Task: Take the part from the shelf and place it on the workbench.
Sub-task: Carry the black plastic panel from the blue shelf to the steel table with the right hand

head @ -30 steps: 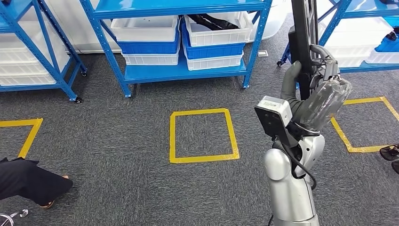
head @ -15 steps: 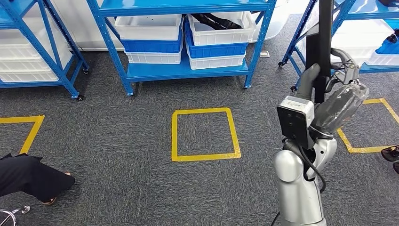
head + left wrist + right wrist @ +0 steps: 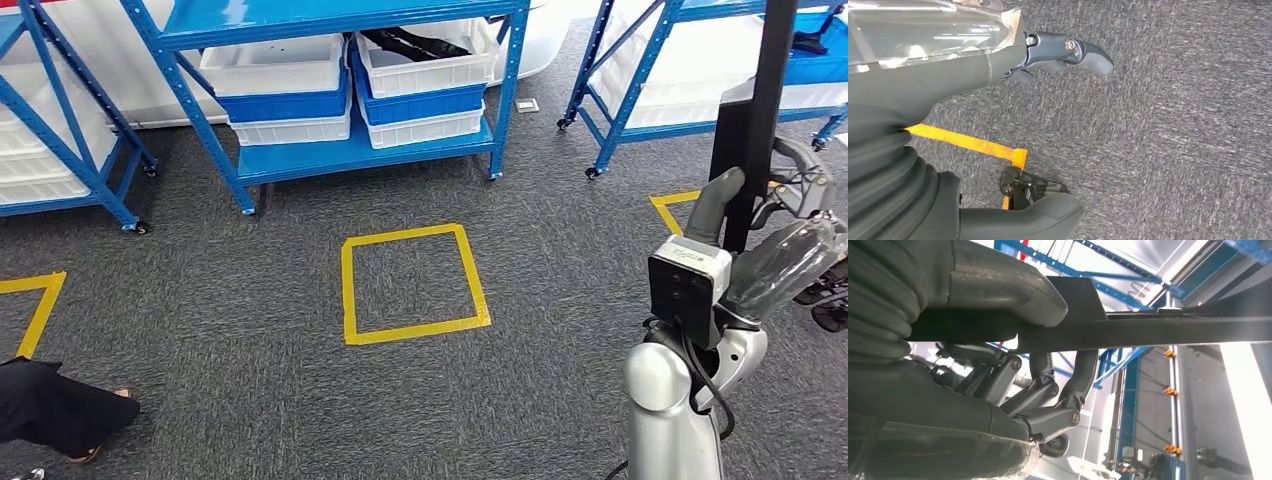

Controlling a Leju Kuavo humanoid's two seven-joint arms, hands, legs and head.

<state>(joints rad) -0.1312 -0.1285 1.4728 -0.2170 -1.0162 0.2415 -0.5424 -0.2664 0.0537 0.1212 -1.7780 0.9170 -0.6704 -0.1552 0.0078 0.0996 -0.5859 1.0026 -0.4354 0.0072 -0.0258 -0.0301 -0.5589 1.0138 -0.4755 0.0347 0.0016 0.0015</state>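
While the part (image 3: 757, 110) is carried upright, it is gripped by the right hand (image 3: 770, 235) at near right.
The left hand (image 3: 998, 60) hangs over the carpet (image 3: 250, 300) with fingers apart, holding nothing; the upright hold probably keeps the long black bar off the floor, and the blue shelves (image 3: 330, 150) stand far behind.

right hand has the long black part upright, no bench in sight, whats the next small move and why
Probably keep turning toward the workbench with the grip unchanged. The right hand grips the black part upright, and ahead are just carpet, the yellow tape square and blue shelves, so nowhere to put it down yet.
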